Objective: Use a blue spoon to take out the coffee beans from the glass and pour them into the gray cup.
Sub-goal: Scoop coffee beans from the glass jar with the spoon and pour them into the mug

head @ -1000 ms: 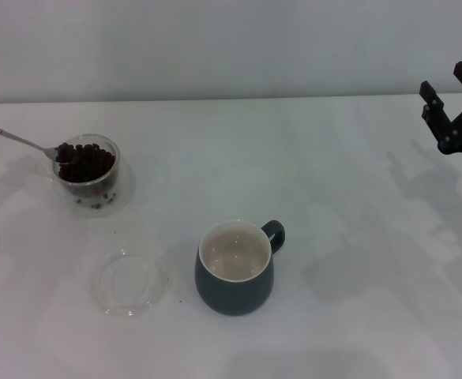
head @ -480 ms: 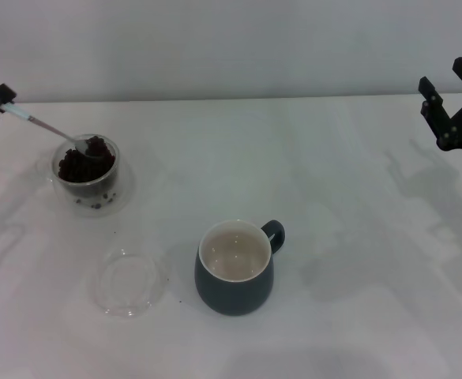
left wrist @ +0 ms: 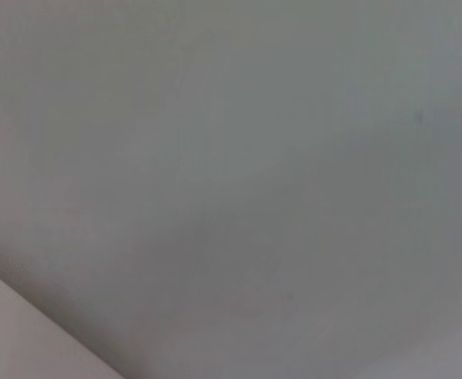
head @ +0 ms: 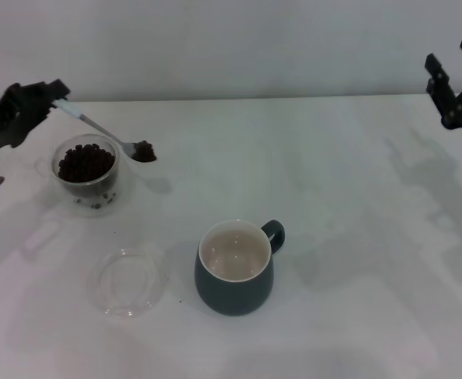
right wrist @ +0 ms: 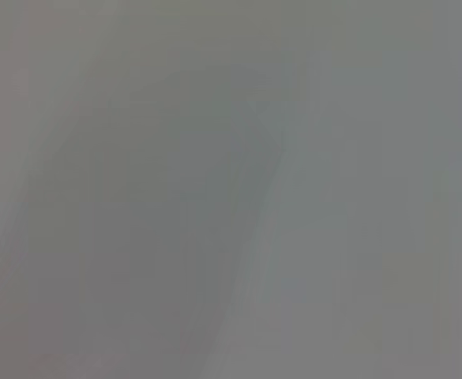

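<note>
Since the earlier frames we are lifting the blue spoon (head: 96, 129) up and out of the glass (head: 87, 171): its bowl was buried in the coffee beans (head: 84, 162) a second ago, and now it is hanging in the air just past the glass rim on the side toward the gray cup (head: 234, 268), loaded with a small dark clump of beans. The spoon is tilting, handle end high toward the robot's left, bowl end low.

We are holding the spoon with the left gripper (head: 49, 96), clamped on the pale handle tip, at the far left edge of the table (head: 349, 237), above and behind the glass. That gripper has come further into view than half a second ago.

The glass is standing upright at the left of the table, still mostly full of beans. The gray cup is sitting well apart from it, nearer the robot at the middle, cream inside showing bare, loop handle pointing to the robot's right. A flat clear glass dish (head: 128, 282) is lying between them, just beside the cup.

The right gripper (head: 454, 83) is moving up at the far right edge, fingers spread apart, gripping nothing.

Both wrist views are showing only blank grey.
</note>
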{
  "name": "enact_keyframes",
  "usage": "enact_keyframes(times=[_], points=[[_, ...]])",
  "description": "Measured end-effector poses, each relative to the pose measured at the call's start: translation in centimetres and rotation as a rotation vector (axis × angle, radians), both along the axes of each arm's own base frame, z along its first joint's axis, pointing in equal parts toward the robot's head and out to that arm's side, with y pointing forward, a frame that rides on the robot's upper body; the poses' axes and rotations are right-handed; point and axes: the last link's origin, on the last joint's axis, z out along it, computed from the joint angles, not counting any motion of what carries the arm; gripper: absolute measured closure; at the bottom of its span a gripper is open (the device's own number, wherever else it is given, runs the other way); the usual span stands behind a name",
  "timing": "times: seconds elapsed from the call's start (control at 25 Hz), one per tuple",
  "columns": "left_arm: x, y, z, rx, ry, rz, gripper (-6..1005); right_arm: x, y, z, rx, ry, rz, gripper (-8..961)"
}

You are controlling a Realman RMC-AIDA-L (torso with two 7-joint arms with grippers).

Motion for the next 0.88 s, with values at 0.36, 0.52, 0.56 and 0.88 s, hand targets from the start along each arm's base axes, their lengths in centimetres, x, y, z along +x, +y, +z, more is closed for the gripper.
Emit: enact_keyframes(times=[0.36,0.52,0.56,0.88], points=[[2.4,0.2,-1.9,-0.064,0.002,-0.079,867,-0.1,1.0,1.5,0.072,0.040,-0.021,445],[3.3,0.3,-2.5,-0.088,0.006,-0.113,866,0.3,1.4,2.6,0.126,0.067,-0.047,445],[3.8,0.3,-2.8,-0.103,0.008,-0.132,866,0.4,1.4,2.8,0.134,0.072,-0.051,445],[5.2,-0.1,-4.0,-0.155,0.006,-0.188,865,0.7,1.5,3.5,0.166,0.085,-0.066,445]])
